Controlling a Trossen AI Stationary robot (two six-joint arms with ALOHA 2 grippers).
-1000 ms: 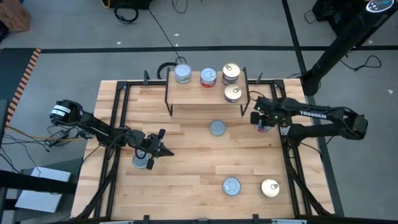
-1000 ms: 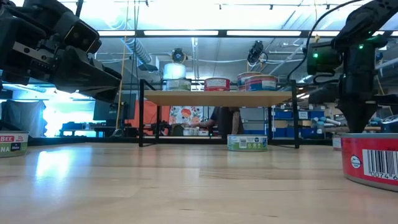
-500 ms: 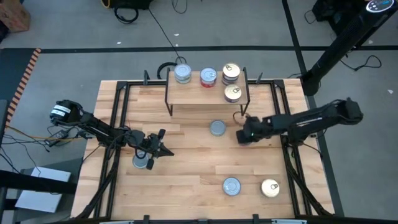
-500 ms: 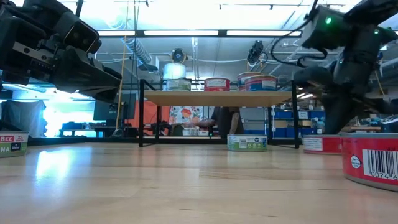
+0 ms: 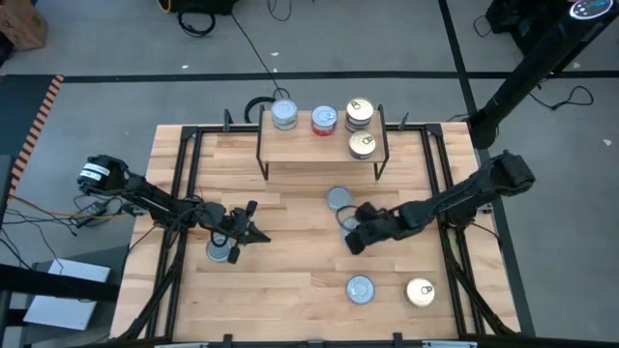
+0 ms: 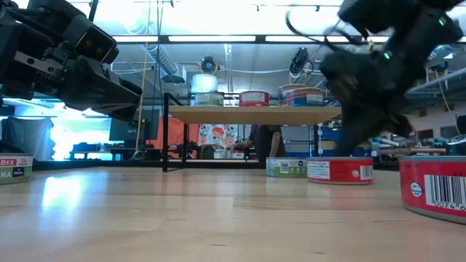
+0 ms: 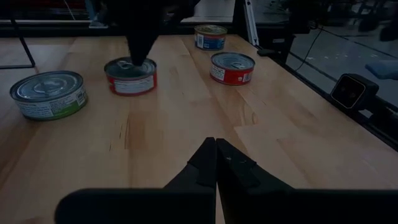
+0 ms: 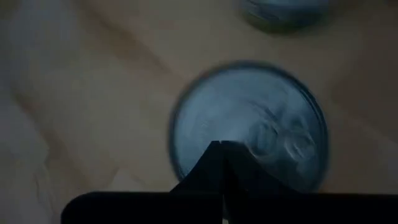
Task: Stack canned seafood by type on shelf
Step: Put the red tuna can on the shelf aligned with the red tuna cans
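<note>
My right gripper [image 5: 358,235] stands shut over a red-labelled tin [image 6: 340,170] in the table's middle, just near of a silver-topped, green-labelled tin [image 5: 338,199]. In the high view the gripper hides part of the red tin. The shelf [image 5: 319,141] stands at the far edge on black wire legs, with several tins on it, one [image 5: 324,119] red-sided. My left gripper [image 5: 248,230] is shut above the table's left part, beside a tin [image 5: 221,252] that sits on the wood. My right gripper has its shut fingertips [image 7: 139,55] on the red-labelled tin's silver top [image 8: 261,124], coming from above and pointing down. The tin sits flat on the table. Whether the tips catch the pull tab, I cannot tell.
Two more tins sit near the table's near right corner: a silver-topped one [image 5: 360,288] and a gold-topped one [image 5: 421,292]. Black rails [image 5: 184,193] run along the table's left and right sides. Bare wood lies between the two grippers.
My right gripper has swept from the table's right edge, by the shelf's right legs, toward the left and near side into the middle. The red-labelled tin has slid along the table with it.
</note>
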